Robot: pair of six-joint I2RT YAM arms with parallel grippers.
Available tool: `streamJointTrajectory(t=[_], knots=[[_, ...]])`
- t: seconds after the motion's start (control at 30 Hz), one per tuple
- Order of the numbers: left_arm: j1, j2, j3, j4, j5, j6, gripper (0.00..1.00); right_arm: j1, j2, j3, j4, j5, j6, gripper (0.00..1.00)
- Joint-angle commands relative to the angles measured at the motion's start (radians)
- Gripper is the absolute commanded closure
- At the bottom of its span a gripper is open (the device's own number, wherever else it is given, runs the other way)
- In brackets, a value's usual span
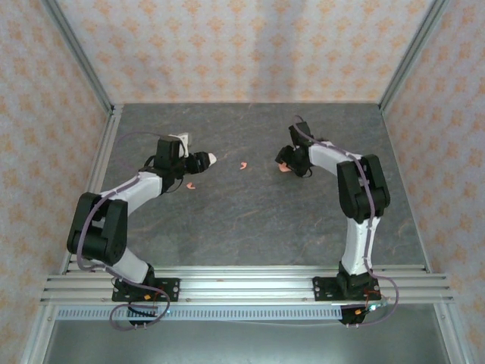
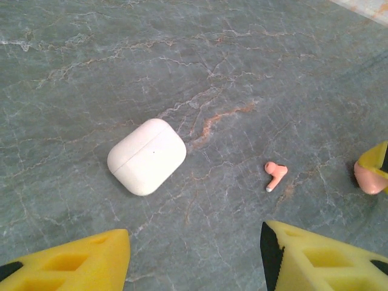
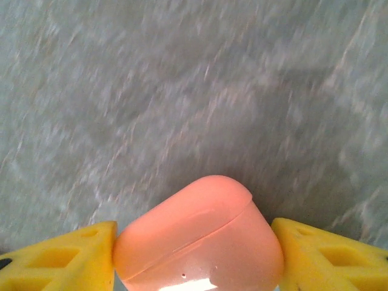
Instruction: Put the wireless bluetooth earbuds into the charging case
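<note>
Left fingers (image 2: 66, 260) spread above closed white case (image 2: 147, 156); right fingers (image 3: 60, 260) apparently grip pink case (image 3: 200, 242).

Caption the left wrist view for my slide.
Open left gripper above a closed white charging case, a coral-pink earbud lying apart from it on the grey table.

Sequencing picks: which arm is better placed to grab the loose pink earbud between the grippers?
Left: left gripper open and empty, pink earbud just ahead; right gripper holds the pink charging case.
</note>
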Motion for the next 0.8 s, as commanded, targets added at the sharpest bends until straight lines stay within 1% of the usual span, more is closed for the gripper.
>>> streamJointTrajectory(t=[0.0,0.1,0.17,0.27,0.4,0.5,0.6,0.67,0.77], knots=[[-0.009,-0.059,-0.035,-0.023,0.013,-0.004,0.41,0.1,-0.041,-0.17,-0.031,-0.184,0.13,0.34],[-0.018,-0.094,-0.06,-0.03,0.014,-0.002,0.41,0.125,-0.118,-0.241,0.0,-0.191,0.145,0.32],[-0.028,-0.12,-0.073,-0.042,0.013,0.002,0.41,0.125,-0.159,-0.239,-0.055,-0.169,0.116,0.29],[-0.039,-0.161,-0.091,-0.07,0.001,0.017,0.41,0.125,-0.194,-0.192,-0.168,-0.127,0.062,0.26],[-0.045,-0.214,-0.121,-0.093,-0.012,0.026,0.41,0.125,-0.213,-0.147,-0.248,-0.116,0.02,0.24],[-0.047,-0.248,-0.134,-0.114,0.005,0.031,0.41,0.125,-0.238,-0.12,-0.288,-0.114,-0.073,0.27],[-0.055,-0.269,-0.13,-0.155,0.032,0.043,0.42,0.126,-0.242,-0.05,-0.387,-0.051,-0.201,0.28],[-0.065,-0.283,-0.132,-0.174,0.033,0.046,0.42,0.125,-0.225,0.007,-0.455,-0.008,-0.269,0.26],[-0.085,-0.294,-0.148,-0.176,0.027,0.04,0.42,0.127,-0.183,0.085,-0.519,0.042,-0.324,0.21]])
